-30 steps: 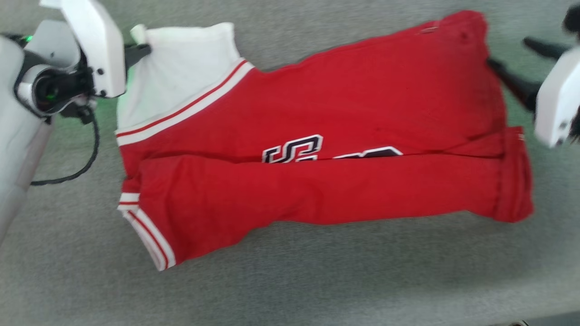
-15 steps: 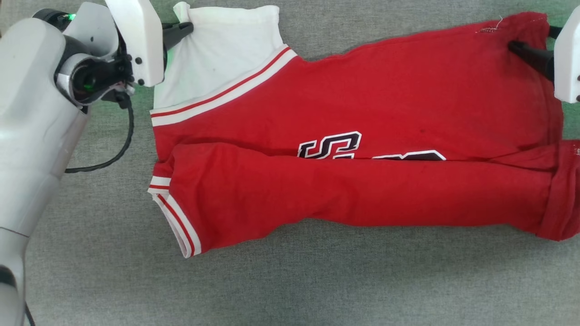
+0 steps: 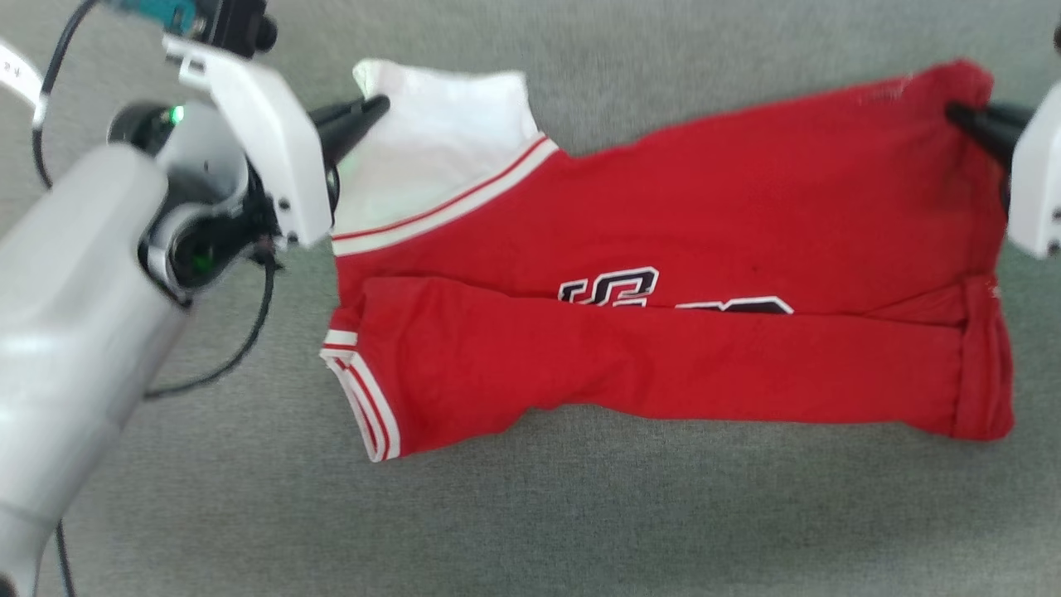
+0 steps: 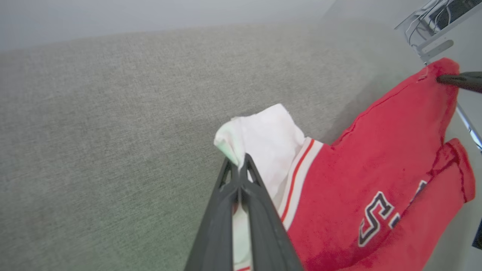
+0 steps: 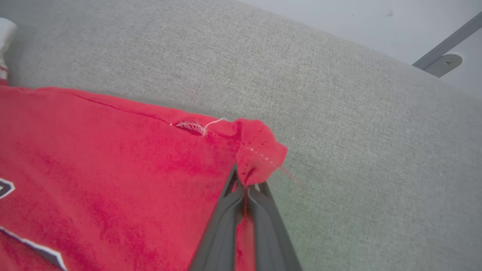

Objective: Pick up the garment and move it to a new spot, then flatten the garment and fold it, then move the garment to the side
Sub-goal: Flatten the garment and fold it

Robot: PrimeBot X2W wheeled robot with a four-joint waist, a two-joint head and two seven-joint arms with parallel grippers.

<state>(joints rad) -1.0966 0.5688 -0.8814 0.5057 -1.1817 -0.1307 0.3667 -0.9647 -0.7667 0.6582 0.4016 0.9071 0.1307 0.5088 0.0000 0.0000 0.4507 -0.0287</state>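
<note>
1. The garment (image 3: 663,249) lies spread on the grey surface (image 3: 580,514), one long edge folded over — further folds and moving it aside remain, I judge.
2. My left gripper (image 3: 375,106) is closed tight on the white sleeve (image 3: 431,149), my right gripper (image 3: 955,113) on a red hem corner (image 3: 953,83).
3. A second ago the right stood open.

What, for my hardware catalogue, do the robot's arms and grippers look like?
The left arm is a smooth pale grey shell with a black joint, a green light and a looping black cable. The left gripper and right gripper have angular white housings and long, tapering dark fingers.
</note>
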